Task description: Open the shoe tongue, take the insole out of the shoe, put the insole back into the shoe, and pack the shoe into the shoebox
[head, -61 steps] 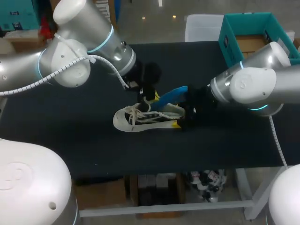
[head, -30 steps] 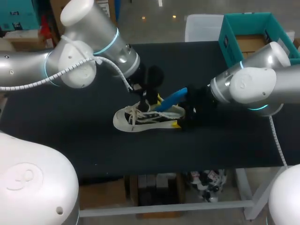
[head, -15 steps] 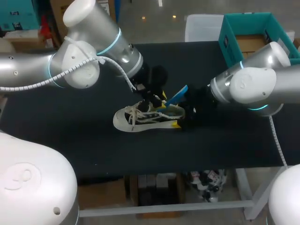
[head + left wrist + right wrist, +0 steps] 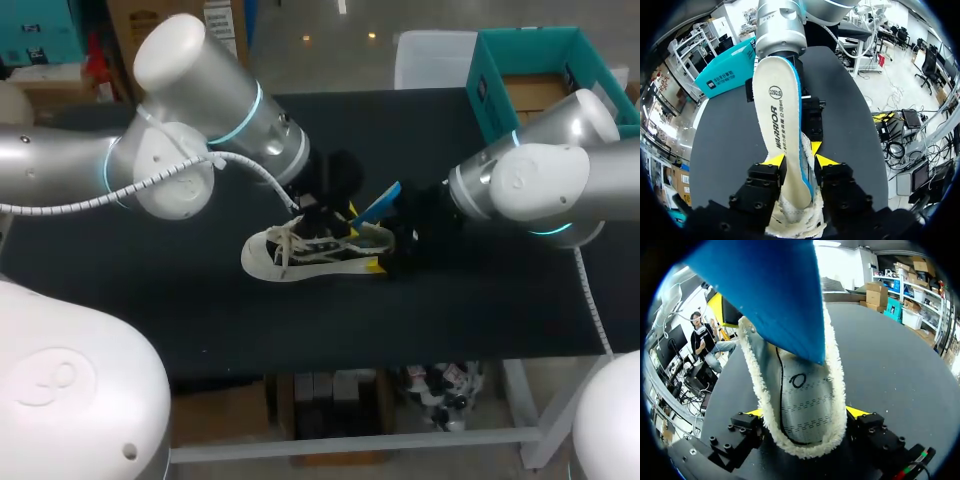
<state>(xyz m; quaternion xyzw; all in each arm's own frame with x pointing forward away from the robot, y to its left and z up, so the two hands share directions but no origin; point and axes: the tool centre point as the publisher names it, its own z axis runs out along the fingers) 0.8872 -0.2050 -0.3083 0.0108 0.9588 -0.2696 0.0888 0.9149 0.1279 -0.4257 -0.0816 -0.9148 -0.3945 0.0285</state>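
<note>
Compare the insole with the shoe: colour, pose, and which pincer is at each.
Colour: the insole is blue underneath and white on top, while the shoe is white with black.
Pose: the insole slants up out of the shoe's heel opening, while the shoe rests on the table.
Grip: the left pincer is closing on the insole, and the right pincer clamps the shoe's heel.
Shared: each has one pincer at it.

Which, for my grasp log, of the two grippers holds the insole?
Neither yet: the left gripper is closing on the insole; the right gripper clamps the shoe at its heel.

Insole (image 4: 378, 204) — steeper, deeper in shoe (image 4: 300, 256)
</note>
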